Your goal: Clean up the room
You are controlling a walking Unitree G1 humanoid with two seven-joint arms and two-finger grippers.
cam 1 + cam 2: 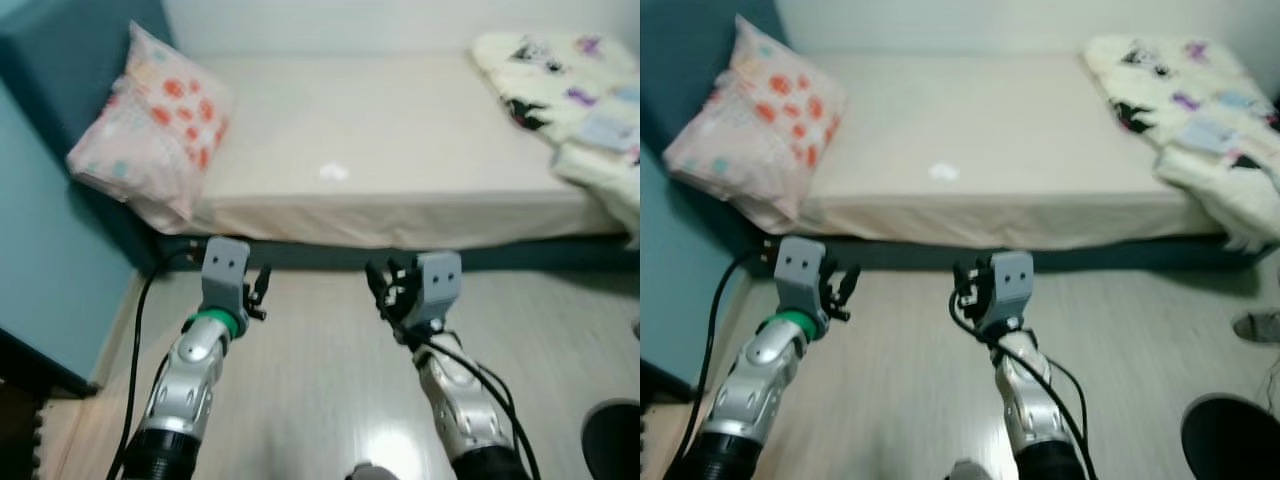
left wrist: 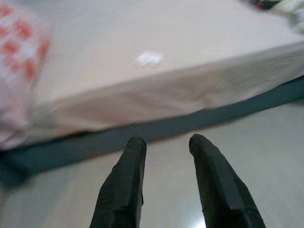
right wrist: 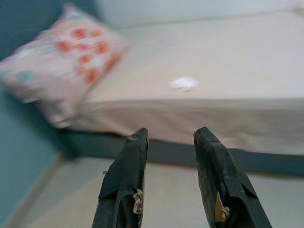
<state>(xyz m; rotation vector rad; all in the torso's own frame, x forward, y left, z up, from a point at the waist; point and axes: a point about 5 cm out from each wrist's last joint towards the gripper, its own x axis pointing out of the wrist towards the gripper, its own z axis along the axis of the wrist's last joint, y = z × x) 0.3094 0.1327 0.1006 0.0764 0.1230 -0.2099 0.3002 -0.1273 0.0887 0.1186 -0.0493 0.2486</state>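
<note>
A small crumpled white scrap (image 1: 333,172) lies on the cream bed sheet (image 1: 400,130) near the front edge; it also shows as the white scrap (image 2: 149,59) and the scrap (image 3: 184,83) in the wrist views. A pink pillow with orange flowers (image 1: 152,125) leans at the bed's left end. A white patterned blanket (image 1: 570,95) is bunched at the right end. My left gripper (image 1: 260,288) and right gripper (image 1: 385,285) hover over the floor in front of the bed, both open with nothing between the fingers (image 2: 126,185).
A teal wall (image 1: 45,230) and dark headboard stand on the left. A black cable (image 1: 140,320) runs down by the left arm. A dark round object (image 1: 612,440) sits on the pale wood floor at lower right, and a grey thing (image 1: 1258,326) lies near the right edge.
</note>
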